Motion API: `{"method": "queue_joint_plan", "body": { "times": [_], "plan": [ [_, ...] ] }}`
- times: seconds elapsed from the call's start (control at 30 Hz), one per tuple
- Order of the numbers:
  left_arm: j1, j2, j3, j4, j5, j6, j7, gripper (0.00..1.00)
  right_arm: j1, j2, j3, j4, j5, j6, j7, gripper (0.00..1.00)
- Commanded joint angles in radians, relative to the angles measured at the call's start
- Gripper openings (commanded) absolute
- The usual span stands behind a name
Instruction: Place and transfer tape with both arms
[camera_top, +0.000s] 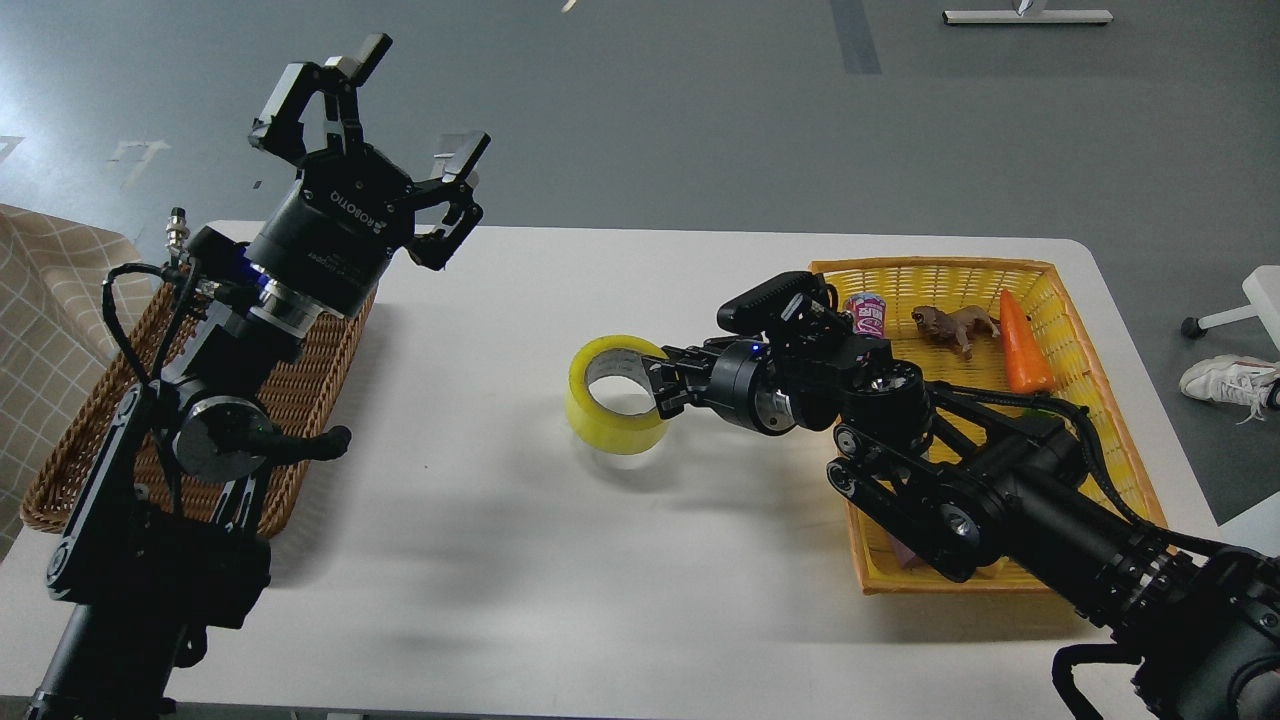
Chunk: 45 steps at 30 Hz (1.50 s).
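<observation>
Right claw (668, 385) pinching wall of translucent yellow packing-tape roll (612, 395), frame centre on white desk (520, 560). Left claw (385, 130) spread wide, upper left. Judgement: set roll flat w/o tipping before letting go, then left takes over.

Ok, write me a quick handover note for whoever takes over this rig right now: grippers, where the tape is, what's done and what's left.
Left gripper: open, empty, raised above the brown wicker basket at the table's left edge.
Right gripper: at the tape, one finger inside the core, apparently clamping its wall.
Tape: mid-table, on or just above the white table, between the two baskets.
Yellow basket on the right holds a carrot, a toy animal and a small can.
Done: tape out on the table centre.
Left: hand over to the left arm; final placement.
</observation>
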Motion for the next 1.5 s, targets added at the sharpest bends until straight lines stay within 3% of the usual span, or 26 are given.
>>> {"method": "queue_joint_plan", "body": {
  "times": [0.0,0.5,0.9,1.0,1.1,1.2,1.47],
  "plan": [
    [0.011,0.001,-0.001,0.001,0.000,-0.001,0.000,0.98,-0.011,0.000,0.002,0.002,0.000,-0.001,-0.003,0.19],
    [0.039,0.004,-0.005,0.001,0.000,-0.006,-0.001,0.98,-0.054,0.000,0.011,0.000,0.000,-0.004,-0.013,0.37],
    [0.048,0.004,-0.004,-0.001,0.000,-0.007,-0.001,0.98,-0.063,0.000,0.159,0.006,0.000,-0.081,-0.018,0.74],
    [0.043,0.006,-0.005,-0.002,-0.001,-0.009,-0.001,0.98,-0.062,0.000,0.228,0.063,0.000,-0.092,-0.016,0.93],
    [0.042,0.007,-0.008,-0.007,-0.006,-0.011,-0.003,0.98,-0.072,0.000,0.285,0.143,0.000,-0.084,-0.016,1.00],
    [0.042,0.007,-0.008,-0.010,-0.006,-0.011,-0.034,0.98,-0.082,-0.023,0.325,0.264,0.028,-0.076,-0.015,1.00],
    [0.032,0.013,-0.008,-0.021,-0.006,-0.013,-0.043,0.98,-0.163,-0.248,0.414,0.532,0.531,-0.087,-0.015,1.00]
  ]
}}
